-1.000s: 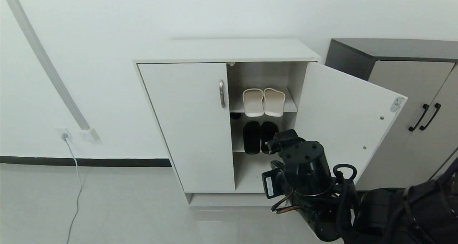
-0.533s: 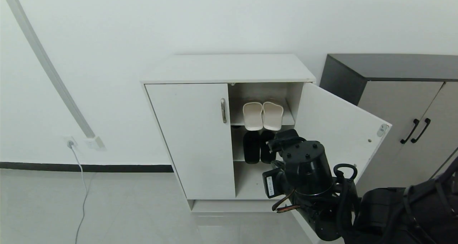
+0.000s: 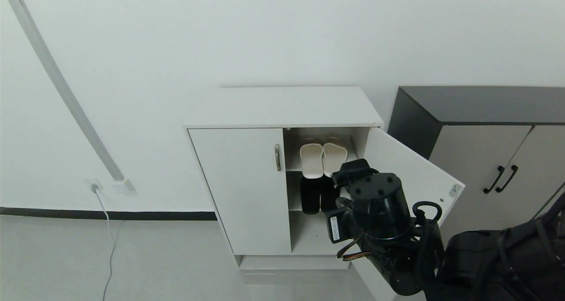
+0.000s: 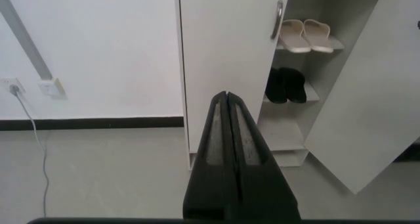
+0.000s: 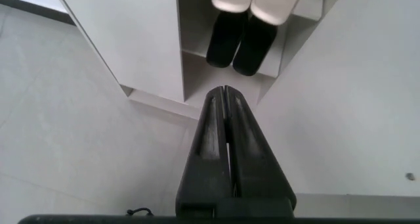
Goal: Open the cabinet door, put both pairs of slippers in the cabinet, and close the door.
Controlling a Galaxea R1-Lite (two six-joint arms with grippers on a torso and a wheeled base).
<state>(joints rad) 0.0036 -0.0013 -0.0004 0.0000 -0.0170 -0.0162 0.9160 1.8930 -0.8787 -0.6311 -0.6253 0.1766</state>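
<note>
Bright, even light falls on the white wall (image 3: 265,27). Inside the cabinet (image 3: 287,107) there is soft shadow, and the floor (image 3: 154,265) shines a little.

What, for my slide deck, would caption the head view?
White cabinet with right door open, white slippers shelved above black slippers.

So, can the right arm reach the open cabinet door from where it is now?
Probably yes. The right gripper, shut and empty, hangs beside the inner face of the open door, with nothing between them. The white slippers and black slippers sit on their shelves, out of the way.
</note>
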